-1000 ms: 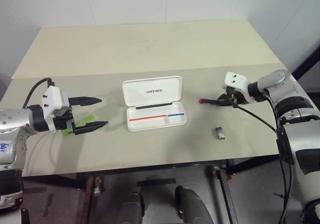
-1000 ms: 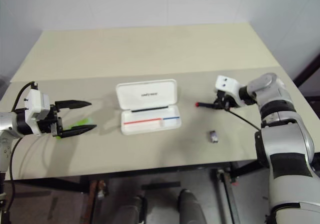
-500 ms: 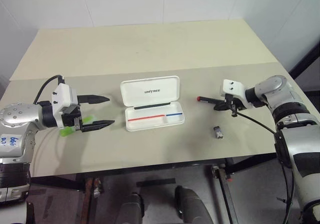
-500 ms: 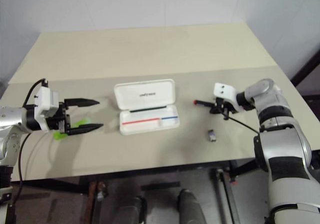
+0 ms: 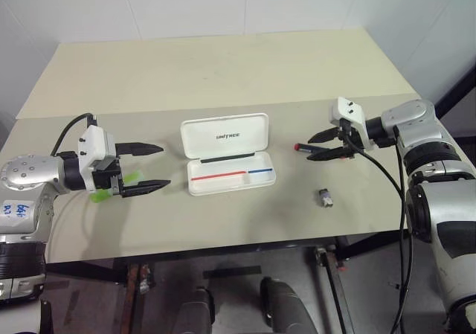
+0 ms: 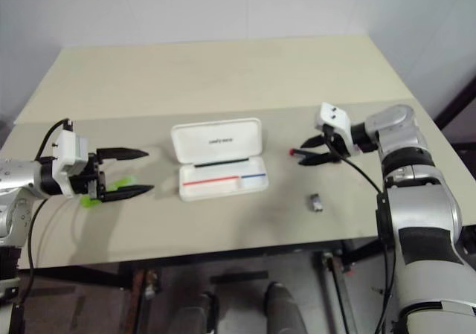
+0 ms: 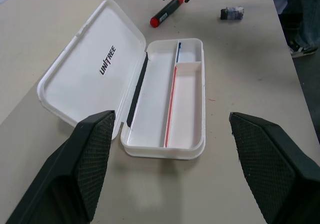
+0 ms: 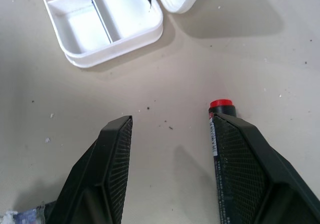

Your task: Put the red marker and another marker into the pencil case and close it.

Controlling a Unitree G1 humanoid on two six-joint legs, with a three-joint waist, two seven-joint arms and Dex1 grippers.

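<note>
A: How are the arms posed around the pencil case point(image 5: 227, 152)?

B: The left gripper point(image 5: 147, 167) reaches in level from the case's left side, fingers spread wide with nothing between them. The right gripper point(image 5: 320, 144) comes in from the case's right, angled down toward the table point(image 5: 223, 66), its two fingers parted.

A: Is the right one gripping anything?

B: No. The red marker point(image 7: 167, 9) lies flat on the table to the right of the case, its red end pointing at the case. In the right wrist view one finger point(image 8: 245, 169) sits right against the marker's black barrel, but the fingers are not clamped on it.

A: And the other marker?

B: The green marker point(image 5: 119, 184) lies on the table to the left of the case, under the left gripper's body, partly hidden by it.

A: The case itself?

B: Open, lid laid back, lettering showing, all three compartments without markers. A small dark object point(image 5: 326, 197) sits to the case's right, nearer the table's front edge. The table is pale beige; white walls stand behind it.
</note>
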